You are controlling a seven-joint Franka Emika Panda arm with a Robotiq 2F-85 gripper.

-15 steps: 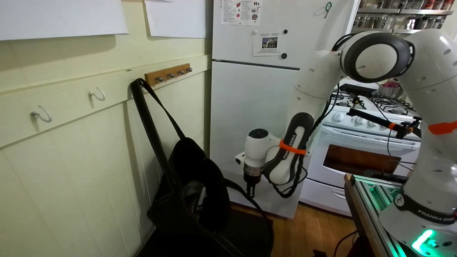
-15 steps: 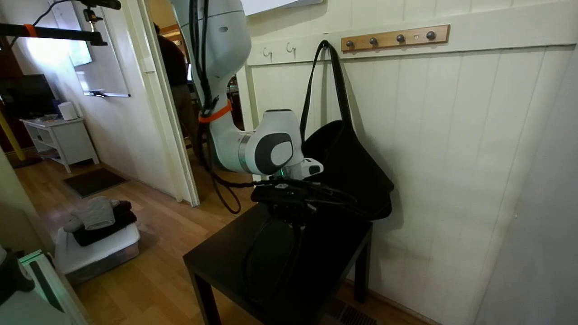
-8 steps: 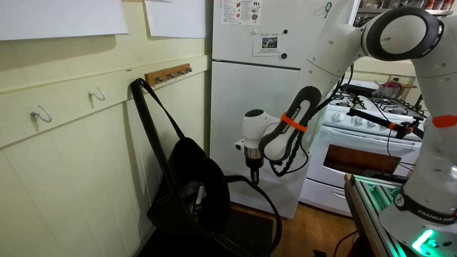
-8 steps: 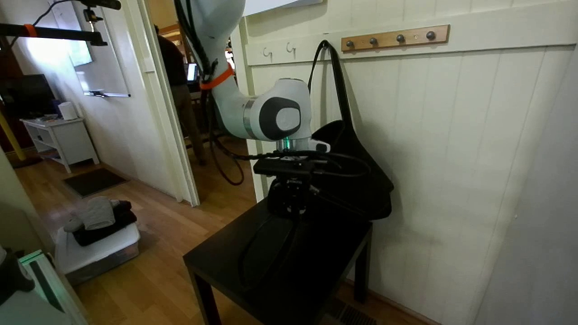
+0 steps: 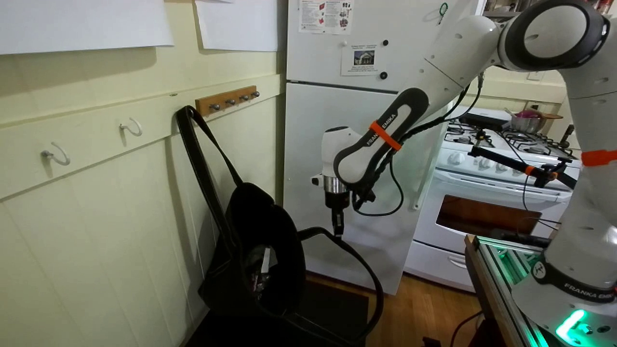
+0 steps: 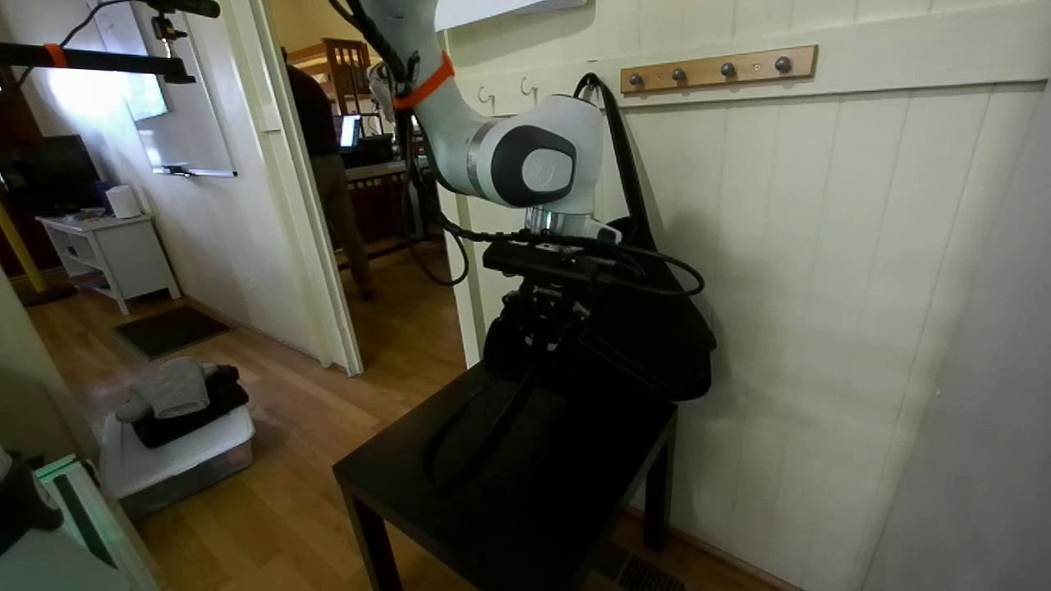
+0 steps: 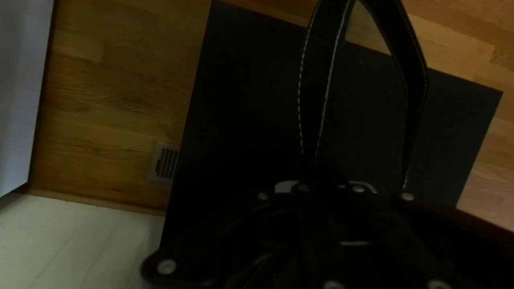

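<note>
Below the tool (image 5: 339, 232), edges of one black worktop (image 6: 509, 517) give way to wooden floor (image 7: 112, 88), with a gap before the refrigerator (image 5: 337, 125); beside the tool, a pale wall (image 6: 821, 213) closes off room behind one black bag (image 5: 289, 241). The bag carries two straps (image 5: 206, 178), the farther looped up the wall near a rack (image 6: 702, 72) of four knobs (image 6: 728, 70). The tool, pressed together, pinches the nearer strap (image 7: 315, 92).

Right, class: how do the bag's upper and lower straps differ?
The upper strap hangs from the wall, while the lower strap is held by the gripper. The upper strap rises straight-sided; the lower strap curves outward and droops. Both are black and join the same bag.
</note>
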